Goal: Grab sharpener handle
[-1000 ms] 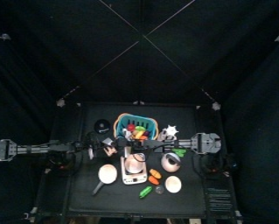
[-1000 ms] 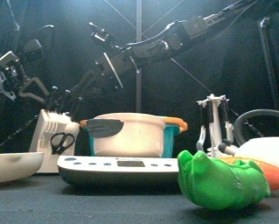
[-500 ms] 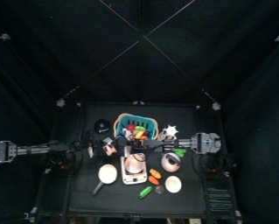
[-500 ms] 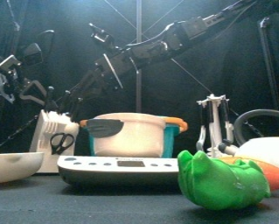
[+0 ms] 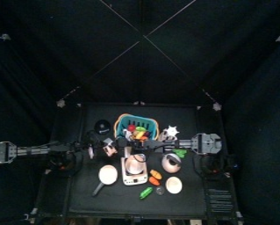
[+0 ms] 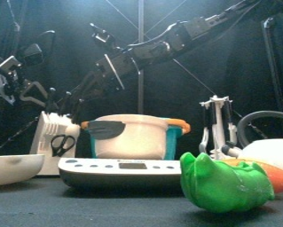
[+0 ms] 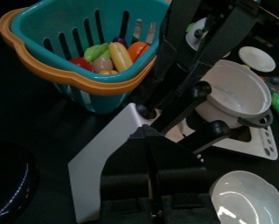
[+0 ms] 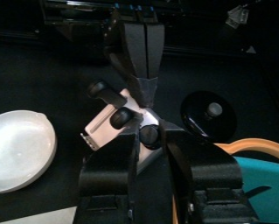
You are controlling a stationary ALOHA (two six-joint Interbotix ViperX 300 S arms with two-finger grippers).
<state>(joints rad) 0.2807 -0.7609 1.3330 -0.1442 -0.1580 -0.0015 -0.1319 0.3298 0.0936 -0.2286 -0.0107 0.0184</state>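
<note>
Sharpener (image 6: 215,124) leans in the block, long axis slanted — right gripper (image 8: 148,138)'s jaws grasp its handle (image 8: 148,131), left gripper (image 7: 144,140)'s clenched empty

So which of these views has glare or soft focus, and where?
Front view: the green toy nearest the lens is soft, and a lamp flares at top centre. Left wrist view: glare on the white bowl. Top view: the table is lit and the curtains stay dark. Right wrist view: even light, white plate bright.

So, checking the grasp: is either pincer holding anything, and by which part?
The right pincer looks clamped on the sharpener's black handle; the left pincer, shut, holds nothing.
</note>
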